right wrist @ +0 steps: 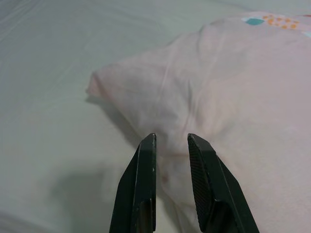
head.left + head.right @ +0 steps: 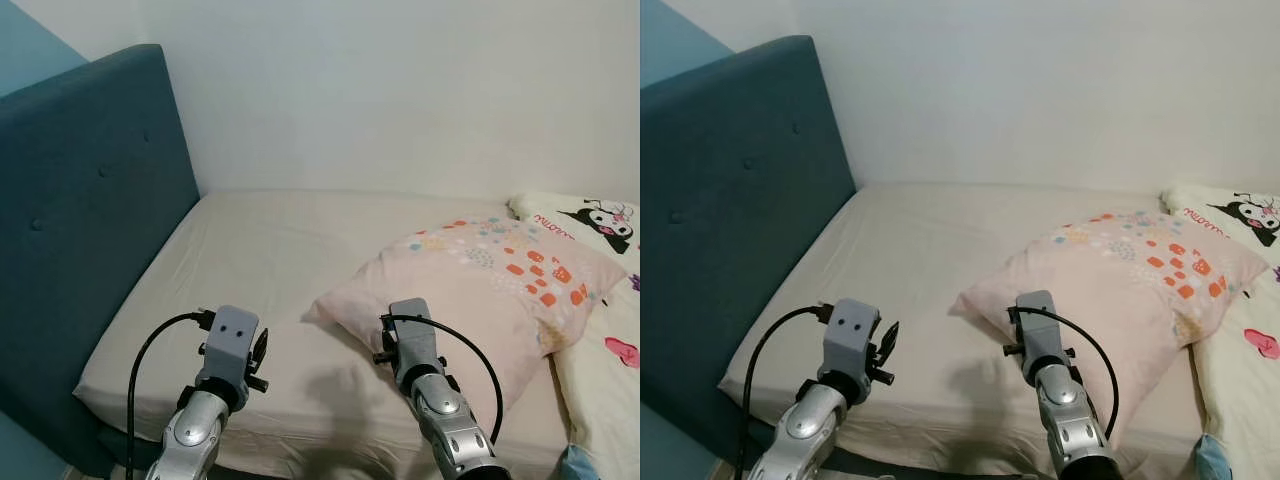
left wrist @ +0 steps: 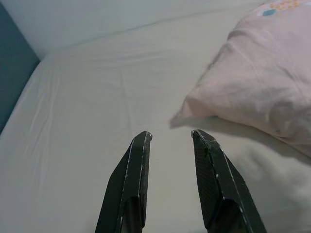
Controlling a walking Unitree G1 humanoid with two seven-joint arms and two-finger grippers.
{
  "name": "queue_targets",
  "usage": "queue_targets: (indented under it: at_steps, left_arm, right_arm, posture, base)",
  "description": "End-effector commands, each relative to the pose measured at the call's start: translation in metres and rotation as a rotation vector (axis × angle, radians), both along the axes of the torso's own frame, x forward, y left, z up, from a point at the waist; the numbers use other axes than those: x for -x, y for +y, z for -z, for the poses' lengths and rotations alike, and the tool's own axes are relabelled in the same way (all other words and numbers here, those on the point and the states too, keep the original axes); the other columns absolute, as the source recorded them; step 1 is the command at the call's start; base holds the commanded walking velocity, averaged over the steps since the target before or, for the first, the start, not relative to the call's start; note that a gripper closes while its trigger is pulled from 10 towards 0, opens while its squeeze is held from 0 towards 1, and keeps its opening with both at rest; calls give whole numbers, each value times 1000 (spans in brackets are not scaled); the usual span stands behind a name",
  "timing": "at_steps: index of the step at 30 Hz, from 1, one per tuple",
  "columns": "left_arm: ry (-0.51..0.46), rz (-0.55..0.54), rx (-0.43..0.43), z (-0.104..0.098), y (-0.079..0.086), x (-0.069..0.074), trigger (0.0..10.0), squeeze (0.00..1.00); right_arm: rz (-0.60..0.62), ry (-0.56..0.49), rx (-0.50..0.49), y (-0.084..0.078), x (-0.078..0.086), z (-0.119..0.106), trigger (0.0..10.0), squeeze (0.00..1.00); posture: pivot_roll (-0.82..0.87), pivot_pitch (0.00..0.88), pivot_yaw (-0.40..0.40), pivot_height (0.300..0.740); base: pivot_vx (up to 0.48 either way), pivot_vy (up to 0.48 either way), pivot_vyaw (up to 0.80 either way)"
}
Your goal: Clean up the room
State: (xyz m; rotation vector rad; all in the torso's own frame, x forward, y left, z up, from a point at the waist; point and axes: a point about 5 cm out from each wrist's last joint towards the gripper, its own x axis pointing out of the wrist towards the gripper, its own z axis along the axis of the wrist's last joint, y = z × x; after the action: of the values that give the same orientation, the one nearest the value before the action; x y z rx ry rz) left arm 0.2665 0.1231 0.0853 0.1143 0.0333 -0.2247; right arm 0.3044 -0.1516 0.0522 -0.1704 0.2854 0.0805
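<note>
A bed (image 2: 260, 250) takes up most of the space, its pale cream fitted sheet smooth with a few faint creases and a wide bare stretch from the middle out to the left edge. Along its left side runs a tall teal headboard (image 2: 90, 220), upholstered in woven fabric with buttoned tufts, and a plain white wall (image 2: 400, 90) closes the far side. On the right half lies a soft pink pillow (image 2: 490, 290), plump and rumpled, dotted with orange and blue spots on its far part; its near-left corner points toward the open sheet. Just beside it, at the far right, is a cream blanket (image 2: 600, 300) printed with cartoon figures. The right gripper (image 1: 170, 141) hovers at the pillow's near edge, its black fingers (image 1: 206, 184) slightly apart and holding nothing. The left gripper (image 3: 170, 138) hangs over bare sheet left of the pillow's corner, fingers narrowly parted, empty.
</note>
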Motion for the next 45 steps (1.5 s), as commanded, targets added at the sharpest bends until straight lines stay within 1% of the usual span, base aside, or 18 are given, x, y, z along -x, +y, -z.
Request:
queue_targets:
  at_steps: [1,4,6,21,25,35,39,41,44,45]
  left_arm:
    - [5,8,-4,1,-1,1,10000,0]
    - [6,9,-4,1,-1,1,10000,0]
    - [7,11,-4,1,-1,1,10000,0]
    - [14,35,-3,1,-2,1,10000,0]
    - [16,38,-2,2,-2,2,10000,0]
    - [21,49,-1,3,-2,3,10000,0]
    - [22,46,4,3,0,2,10000,0]
    - [25,28,31,1,4,-1,10000,0]
    - [25,20,42,1,5,-1,10000,0]
    - [28,14,73,0,6,-2,10000,0]
  right_arm:
    - [13,12,-31,0,2,1,10000,0]
    - [13,14,-32,0,2,2,10000,0]
    - [16,17,-32,0,4,3,10000,0]
    - [15,36,-45,2,6,5,10000,0]
    - [13,39,-51,3,7,5,10000,0]
    - [7,36,-50,4,7,4,10000,0]
    - [16,15,-47,3,5,2,10000,0]
    - [43,-26,-43,-1,2,-5,10000,0]
    - [56,-42,-39,-2,1,-7,10000,0]
    - [64,-60,-8,-5,-1,-10,10000,0]
  posture:
    - [55,19,-15,616]
    - [54,23,-13,606]
    - [52,27,-11,592]
    - [57,37,-15,592]
    - [56,38,-15,572]
    - [54,39,-15,572]
    - [55,39,-15,572]
    - [56,40,-15,572]
    - [56,40,-15,572]
    - [55,43,-13,572]
  base:
    - [0,0,0]
    - [0,0,0]
    - [0,0,0]
    - [0,0,0]
    - [0,0,0]
    - [0,0,0]
    - [0,0,0]
    - [0,0,0]
    - [0,0,0]
    - [0,0,0]
